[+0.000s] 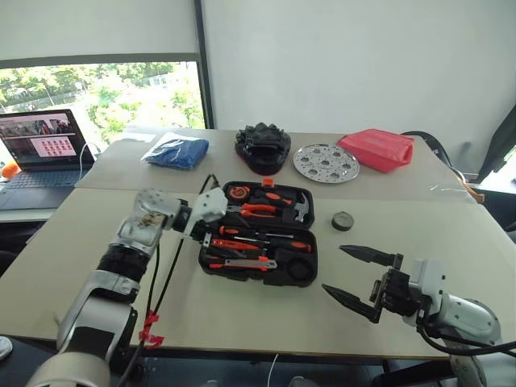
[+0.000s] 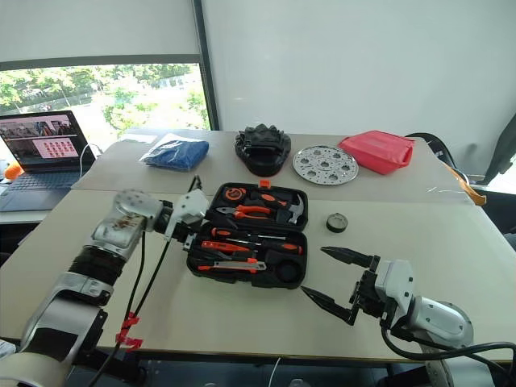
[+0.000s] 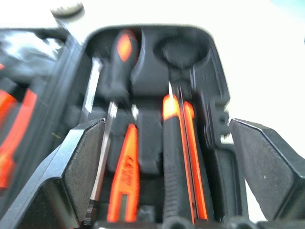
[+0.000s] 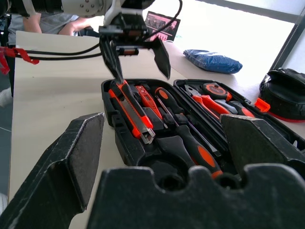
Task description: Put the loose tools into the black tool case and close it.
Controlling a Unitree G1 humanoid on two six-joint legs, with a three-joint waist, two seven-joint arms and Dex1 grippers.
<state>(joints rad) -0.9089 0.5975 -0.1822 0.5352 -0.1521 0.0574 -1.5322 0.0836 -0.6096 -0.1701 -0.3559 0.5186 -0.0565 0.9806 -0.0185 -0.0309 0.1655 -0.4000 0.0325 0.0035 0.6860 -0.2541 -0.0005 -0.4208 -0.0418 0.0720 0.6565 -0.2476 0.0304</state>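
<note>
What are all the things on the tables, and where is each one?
tool case: 1, black, open, front table, middle
tools in case: several, orange-and-black
small round disc: 1, dark, right of case
perforated metal disc: 1, silver, back table
red bundle: 1, right of metal disc
black lumpy object: 1, back table, middle
blue wrapped bundle: 1, back table, left
laptop: 1, open, far left
left tool: open, above case's left end
right tool: open, right of case
</note>
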